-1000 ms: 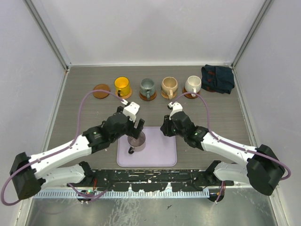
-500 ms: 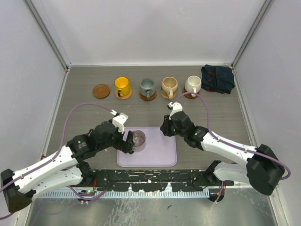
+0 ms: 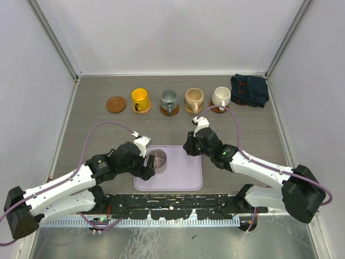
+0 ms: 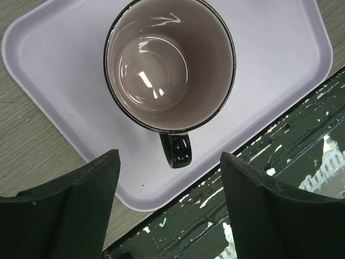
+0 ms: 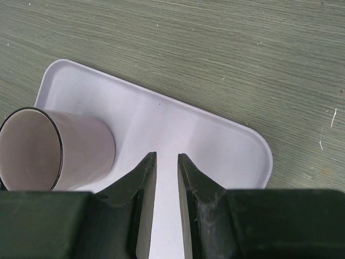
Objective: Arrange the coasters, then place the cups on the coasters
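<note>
Left gripper [image 4: 170, 178], jaws spread wide and holding nothing, sits just short of the mauve-pink cup [image 4: 170, 62], whose handle points back into the gap between the fingers; cup stands upright on the lilac tray [image 3: 186, 175], at its left end. Right gripper [image 5: 166, 162], jaws nearly closed on nothing, hangs over the tray's far edge, farther from the cup. Empty coaster [image 3: 116, 104] lies well beyond the tray, far left; in the top view the left arm hides the cup's handle side.

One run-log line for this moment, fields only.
stage: last cup pending | mauve cup: upright on lilac tray | left gripper: open, by handle | right gripper: nearly shut, empty | bare coaster
</note>
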Controlling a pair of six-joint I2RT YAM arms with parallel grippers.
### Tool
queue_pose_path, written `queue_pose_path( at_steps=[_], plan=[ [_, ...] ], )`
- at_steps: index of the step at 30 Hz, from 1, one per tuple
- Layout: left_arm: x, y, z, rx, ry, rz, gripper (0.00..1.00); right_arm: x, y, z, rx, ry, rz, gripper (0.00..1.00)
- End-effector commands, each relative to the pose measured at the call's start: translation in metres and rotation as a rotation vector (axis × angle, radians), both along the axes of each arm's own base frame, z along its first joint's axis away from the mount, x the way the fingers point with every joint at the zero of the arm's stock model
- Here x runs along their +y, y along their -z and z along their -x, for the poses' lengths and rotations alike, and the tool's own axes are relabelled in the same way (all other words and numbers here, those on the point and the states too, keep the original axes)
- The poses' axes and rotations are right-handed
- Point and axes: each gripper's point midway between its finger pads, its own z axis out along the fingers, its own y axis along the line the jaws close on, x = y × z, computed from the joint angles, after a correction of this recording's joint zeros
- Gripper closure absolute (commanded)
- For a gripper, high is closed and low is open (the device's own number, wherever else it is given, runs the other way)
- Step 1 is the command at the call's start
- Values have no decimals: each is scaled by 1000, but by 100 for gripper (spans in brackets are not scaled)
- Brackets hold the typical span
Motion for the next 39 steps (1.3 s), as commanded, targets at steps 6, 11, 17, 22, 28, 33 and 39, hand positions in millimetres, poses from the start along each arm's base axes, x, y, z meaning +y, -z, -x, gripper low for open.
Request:
queue_pose_path(
  at_steps=[6, 11, 17, 22, 28, 33, 39],
  plan=[
    [-18, 3, -7, -4, -5, 64, 33, 9, -21, -13, -53, 21, -49, 72],
    [-20, 10, -12, -12, -14, 49, 38, 10, -19, -14, -51, 19, -44, 72],
    [-21, 20, -15, -9, -15, 34, 43, 9, -17, -15, -53, 24, -34, 72],
    [-23, 24, -17, -7, -19, 26, 48, 8, -15, -16, -50, 27, -27, 72],
    [-24, 30, -20, -7, -29, 16, 57, 9, -13, -17, -50, 26, -24, 72],
    [-25, 35, -21, 2, -34, 4, 70, 9, -13, -17, -49, 25, -25, 72],
    [-22, 36, -22, 3, -42, -13, 92, 9, -12, -17, -50, 26, -25, 72]
  ],
)
